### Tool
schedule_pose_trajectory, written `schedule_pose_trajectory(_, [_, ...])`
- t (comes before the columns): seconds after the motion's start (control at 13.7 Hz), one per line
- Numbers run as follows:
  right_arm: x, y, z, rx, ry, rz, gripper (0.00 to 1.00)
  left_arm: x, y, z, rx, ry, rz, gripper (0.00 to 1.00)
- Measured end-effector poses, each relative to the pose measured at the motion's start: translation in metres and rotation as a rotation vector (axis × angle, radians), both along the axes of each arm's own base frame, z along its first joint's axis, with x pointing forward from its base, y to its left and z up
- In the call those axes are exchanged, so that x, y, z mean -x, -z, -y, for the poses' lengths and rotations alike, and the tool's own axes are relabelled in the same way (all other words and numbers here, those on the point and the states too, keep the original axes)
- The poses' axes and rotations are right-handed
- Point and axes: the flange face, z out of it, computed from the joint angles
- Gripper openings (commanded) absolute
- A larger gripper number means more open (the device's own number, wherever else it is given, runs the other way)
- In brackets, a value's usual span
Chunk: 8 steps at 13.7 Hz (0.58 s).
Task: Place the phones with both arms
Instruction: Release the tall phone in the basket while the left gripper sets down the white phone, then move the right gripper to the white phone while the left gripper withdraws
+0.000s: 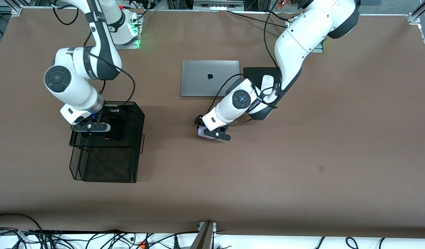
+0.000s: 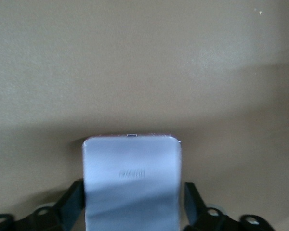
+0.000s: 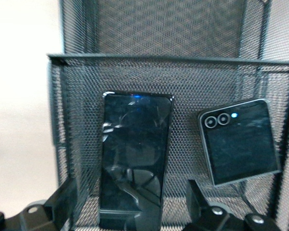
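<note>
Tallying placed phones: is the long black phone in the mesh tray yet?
In. The long black phone lies flat on the mesh tray floor, beside the squarish black phone.

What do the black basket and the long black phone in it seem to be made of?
Black basket: fine wire mesh with solid rims, likely painted metal, matte. Long black phone: glossy face, probably glass, mirroring light and shapes. It lies below the open fingers of the right tool.

Left gripper point(image 1: 212, 133) low, fingers spread; right gripper point(image 1: 91, 128) high, fingers also spread.
</note>
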Motion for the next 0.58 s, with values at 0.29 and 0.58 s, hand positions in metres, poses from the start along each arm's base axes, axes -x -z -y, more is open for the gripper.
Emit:
schedule_pose_trajectory(0.29, [-0.019, -0.081, 0.001, -0.021, 0.004, -0.027, 1.00, -0.042, -0.053, -0.052, -0.091, -0.030, -0.059, 1.00])
schedule_pose_trajectory(0.58, [-0.019, -0.099, -0.037, -0.034, 0.069, -0.020, 1.00, -0.072, -0.179, -0.155, -0.293, -0.027, -0.113, 1.00])
